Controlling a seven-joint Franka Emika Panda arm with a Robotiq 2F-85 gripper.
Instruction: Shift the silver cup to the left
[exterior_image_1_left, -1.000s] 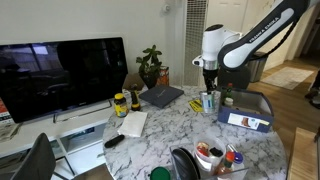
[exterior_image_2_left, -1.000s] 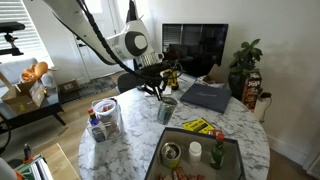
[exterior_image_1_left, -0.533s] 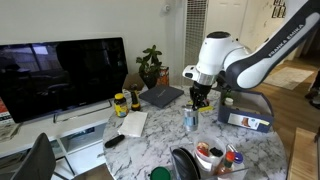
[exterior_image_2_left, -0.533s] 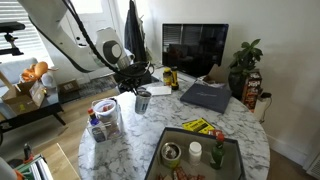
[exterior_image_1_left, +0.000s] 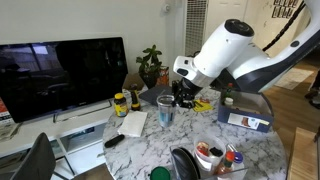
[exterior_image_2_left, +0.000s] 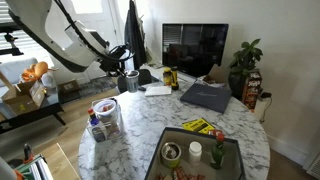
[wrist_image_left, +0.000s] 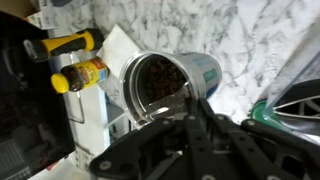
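The silver cup (exterior_image_1_left: 166, 109) is held in the air toward the far side of the marble tabletop (exterior_image_1_left: 190, 145). In one exterior view it appears just beside a white paper (exterior_image_1_left: 131, 123) and near the yellow-lidded jar (exterior_image_1_left: 120, 103). Its base hangs well above the marble, as the exterior views show. In the wrist view the cup (wrist_image_left: 185, 72) is seen at a slant into its mouth. The inside looks dark and speckled, and it is unclear whether that is contents or reflection.

The claw (exterior_image_1_left: 175, 99) is clenched on the cup, its dark fingers meeting the near rim in the wrist view. In an exterior view the claw (exterior_image_2_left: 125, 74) holds the cup, with the arm bent over the tabletop edge.

By my reading, the step in hand is the carry, with the cup gripped and the set-down not yet made. The next move calls for lowering the cup until its base sits flat on bare marble, clear of the paper and the jar. Then the claw should let go and draw straight up. A sideways pull could drag the rim and tip the light tumbler.
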